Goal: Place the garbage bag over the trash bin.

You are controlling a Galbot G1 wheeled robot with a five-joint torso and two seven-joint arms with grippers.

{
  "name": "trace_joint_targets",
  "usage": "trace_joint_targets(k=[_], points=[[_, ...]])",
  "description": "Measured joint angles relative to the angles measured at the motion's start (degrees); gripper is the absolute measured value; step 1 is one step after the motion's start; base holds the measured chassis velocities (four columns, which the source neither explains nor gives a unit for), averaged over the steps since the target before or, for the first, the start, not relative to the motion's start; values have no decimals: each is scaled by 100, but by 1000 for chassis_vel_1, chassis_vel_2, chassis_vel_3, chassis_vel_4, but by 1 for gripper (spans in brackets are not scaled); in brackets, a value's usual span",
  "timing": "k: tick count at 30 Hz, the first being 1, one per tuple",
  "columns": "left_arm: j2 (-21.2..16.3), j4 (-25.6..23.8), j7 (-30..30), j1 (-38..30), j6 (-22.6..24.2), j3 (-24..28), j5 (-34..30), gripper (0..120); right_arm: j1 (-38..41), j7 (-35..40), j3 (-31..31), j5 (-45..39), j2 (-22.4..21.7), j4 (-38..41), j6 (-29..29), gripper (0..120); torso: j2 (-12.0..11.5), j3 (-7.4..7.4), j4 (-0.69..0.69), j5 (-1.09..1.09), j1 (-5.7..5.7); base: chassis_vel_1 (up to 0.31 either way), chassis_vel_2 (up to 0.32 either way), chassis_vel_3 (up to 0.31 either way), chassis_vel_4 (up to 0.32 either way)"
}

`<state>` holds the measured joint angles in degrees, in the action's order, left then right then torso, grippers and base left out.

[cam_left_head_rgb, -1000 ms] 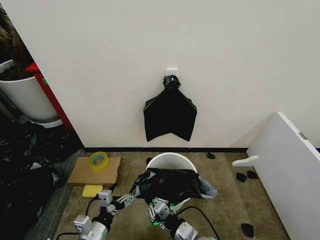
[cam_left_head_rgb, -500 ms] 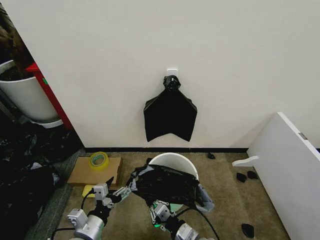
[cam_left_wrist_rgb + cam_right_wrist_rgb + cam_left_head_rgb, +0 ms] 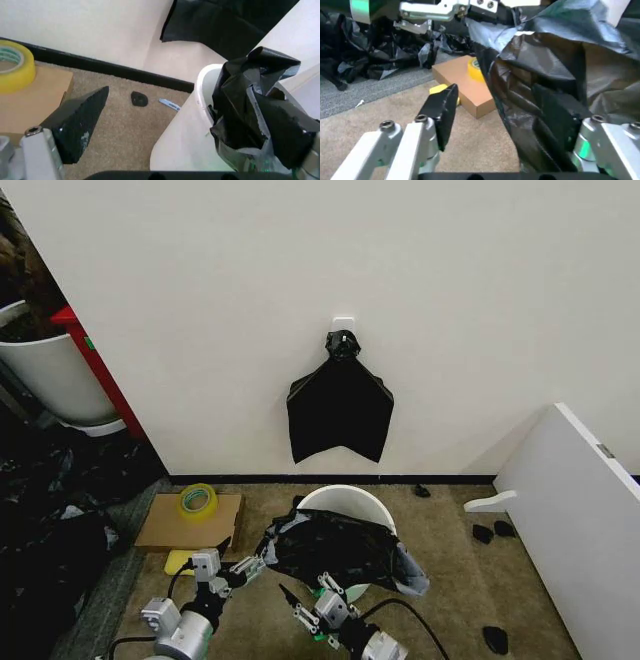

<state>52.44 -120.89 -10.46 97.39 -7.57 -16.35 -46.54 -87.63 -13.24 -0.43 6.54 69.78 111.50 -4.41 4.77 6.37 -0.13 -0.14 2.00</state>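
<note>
Start at your left: the left gripper (image 3: 243,571) sits low beside the trash bin (image 3: 346,501), and in the head view its tip meets the near-left edge of the garbage bag (image 3: 335,547), but its own wrist view shows the dark pads spread wide with nothing clearly between them, so don't count on a firm hold there. The bag lies bunched across the front half of the white bin, with the back of the rim still bare toward the wall. If that left corner slips free, the film will probably slump into the bucket or slide off the front. Moving right, the right gripper (image 3: 307,605) hangs in front of the bin with its fingers apart, one pad (image 3: 444,108) in free air and the other against the wrinkled film. Pull from there without closing and you may drag the light bin across the carpet or tip it, and thin plastic caught on the rim could tear.
</note>
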Motion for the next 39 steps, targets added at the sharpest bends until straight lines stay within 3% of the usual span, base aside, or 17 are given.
trace_joint_targets(k=[2,4,6,15,39], points=[[3,-6,0,0,2,4,0,100,63,4,-65,47,10,-85,3,44,0,0,0,0,0,0,0,0,0],[3,-9,0,1,4,5,1,100,78,7,-73,54,11,-99,3,42,0,0,0,0,0,0,0,0,0],[1,-22,0,11,11,5,0,100,119,36,-97,59,3,-127,3,30,0,0,0,0,0,0,0,0,0],[-4,-46,5,36,36,-5,0,100,263,132,-141,73,-39,-201,27,0,0,0,0,0,0,0,0,0,0],[-36,-544,-57,156,231,-206,-276,100,387,338,-186,57,-36,-454,253,0,0,0,0,0,0,0,0,0,0]])
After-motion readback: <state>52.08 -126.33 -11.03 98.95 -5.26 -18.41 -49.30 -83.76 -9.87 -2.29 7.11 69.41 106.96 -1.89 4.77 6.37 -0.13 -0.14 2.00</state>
